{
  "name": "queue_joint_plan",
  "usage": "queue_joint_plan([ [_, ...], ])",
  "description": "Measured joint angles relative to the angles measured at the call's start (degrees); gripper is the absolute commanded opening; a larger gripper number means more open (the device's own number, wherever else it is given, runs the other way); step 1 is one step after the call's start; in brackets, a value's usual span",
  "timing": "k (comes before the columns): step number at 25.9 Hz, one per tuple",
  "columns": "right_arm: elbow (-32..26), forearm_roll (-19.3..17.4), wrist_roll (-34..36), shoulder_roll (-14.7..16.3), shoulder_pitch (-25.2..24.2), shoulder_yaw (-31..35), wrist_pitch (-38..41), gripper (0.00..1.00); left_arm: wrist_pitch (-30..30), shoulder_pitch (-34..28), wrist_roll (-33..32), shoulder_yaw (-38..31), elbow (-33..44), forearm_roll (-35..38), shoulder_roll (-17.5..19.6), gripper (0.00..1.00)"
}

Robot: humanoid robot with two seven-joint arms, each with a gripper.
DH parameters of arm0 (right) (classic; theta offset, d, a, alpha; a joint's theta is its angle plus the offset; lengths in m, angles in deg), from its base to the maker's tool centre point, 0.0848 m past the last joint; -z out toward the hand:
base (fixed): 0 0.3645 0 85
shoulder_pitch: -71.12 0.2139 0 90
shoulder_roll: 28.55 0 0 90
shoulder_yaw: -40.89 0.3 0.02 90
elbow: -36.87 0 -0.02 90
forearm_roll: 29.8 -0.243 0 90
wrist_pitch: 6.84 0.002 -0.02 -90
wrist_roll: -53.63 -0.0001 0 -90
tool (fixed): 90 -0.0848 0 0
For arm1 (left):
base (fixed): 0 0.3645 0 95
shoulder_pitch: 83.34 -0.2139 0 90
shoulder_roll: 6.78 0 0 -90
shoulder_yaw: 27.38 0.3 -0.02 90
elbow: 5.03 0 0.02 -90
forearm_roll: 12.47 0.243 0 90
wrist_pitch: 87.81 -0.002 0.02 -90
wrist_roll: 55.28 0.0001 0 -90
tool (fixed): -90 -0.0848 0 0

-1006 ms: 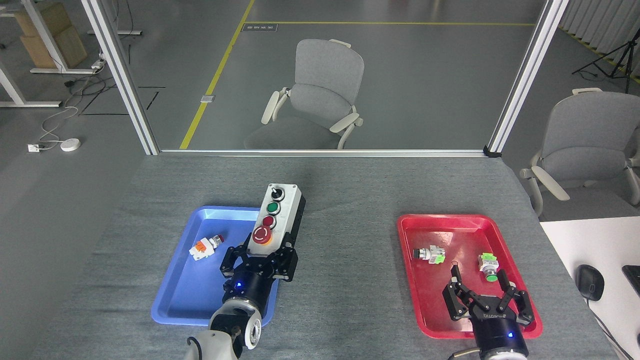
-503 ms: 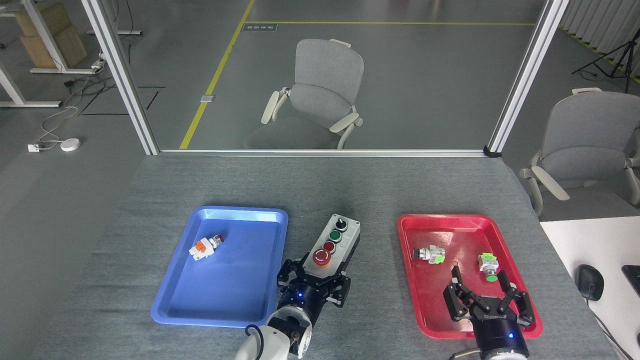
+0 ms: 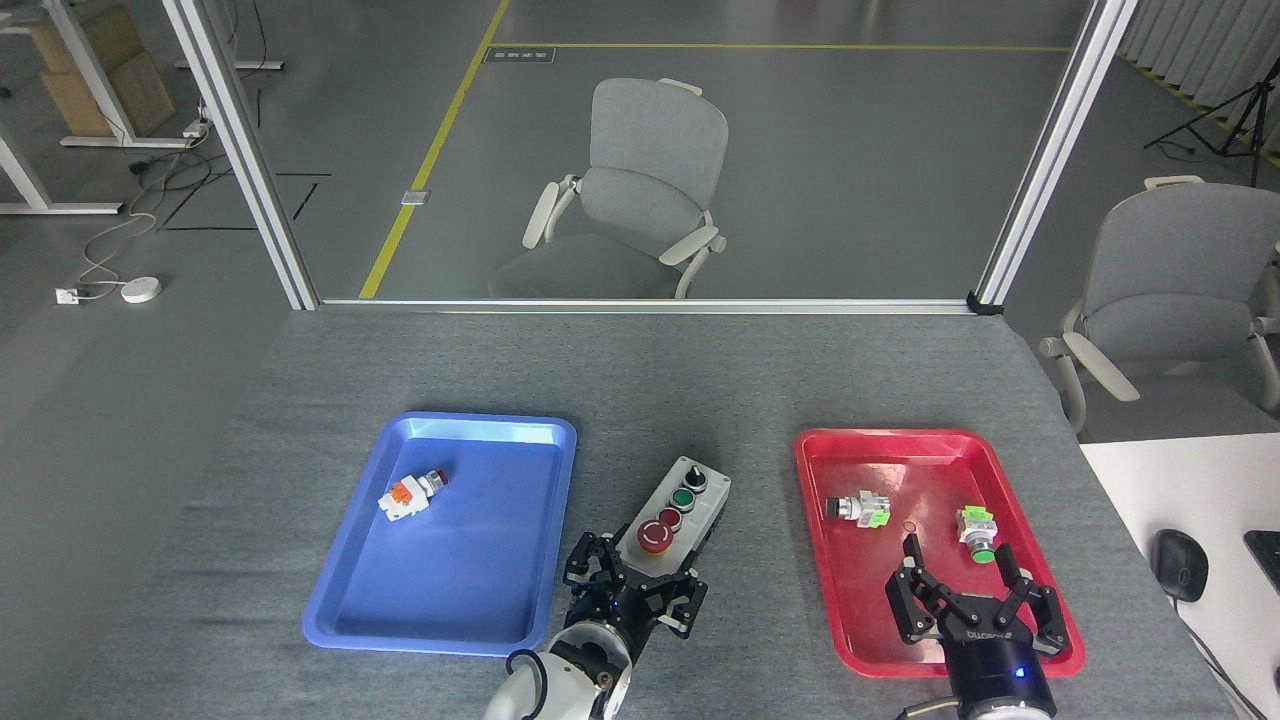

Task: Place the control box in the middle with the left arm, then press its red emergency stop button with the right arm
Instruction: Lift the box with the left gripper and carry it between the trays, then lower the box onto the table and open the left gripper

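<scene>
Head view shows our left tool [image 3: 637, 583] clamped on the near end of the box [image 3: 676, 510], which sits on the bare bench [image 3: 700, 380] between the blue tray [image 3: 440, 600] and red tray [image 3: 850, 640], angled far-right. Our right tool [image 3: 975, 590] hangs over the red tray, claws apart. We judge the risks thus: opening the left tool unevenly could skew the box; the stop button [image 3: 656, 536] lies just beside those claws, so a right-arm press may clip them, or hit the smaller red button [image 3: 670, 520] instead
</scene>
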Motion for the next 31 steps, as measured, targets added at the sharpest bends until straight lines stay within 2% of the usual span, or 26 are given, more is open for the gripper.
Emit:
queue_joint_plan([
  [3, 0.0, 0.0, 0.0, -0.1, 0.0, 0.0, -0.1, 0.99, -0.1, -0.2, -0.6, 0.1, 1.5, 0.1, 0.1, 0.91],
  [6, 0.0, 0.1, 0.1, -0.2, 0.0, -0.3, -0.3, 0.99, -0.1, -1.1, -0.4, 0.1, 4.5, 0.2, 0.2, 0.96],
  [11, 0.1, 0.4, 0.1, -0.3, 0.0, -0.9, -0.5, 0.98, 0.2, -4.5, -1.7, 0.0, 10.0, 0.3, 1.1, 0.96],
  [14, 0.1, 0.5, 0.2, -0.3, 0.0, -1.1, -0.5, 0.98, 0.2, -7.7, -1.8, -0.1, 14.3, 0.3, 2.9, 0.97],
  [21, 0.2, 0.7, 0.4, -0.2, 0.0, -1.2, -0.5, 0.98, 0.6, -15.5, -2.0, -1.7, 26.5, -0.5, 12.7, 0.98],
  [26, 1.1, 0.7, 0.1, -0.1, 0.1, -1.2, -0.5, 0.95, 3.1, -21.0, -2.0, -7.8, 35.9, -0.8, 18.0, 0.98],
  [31, 1.4, 0.5, 0.1, -0.1, 0.3, -1.3, -0.4, 0.92, 6.4, -22.7, -1.3, -18.1, 39.1, -0.9, 19.4, 0.98],
])
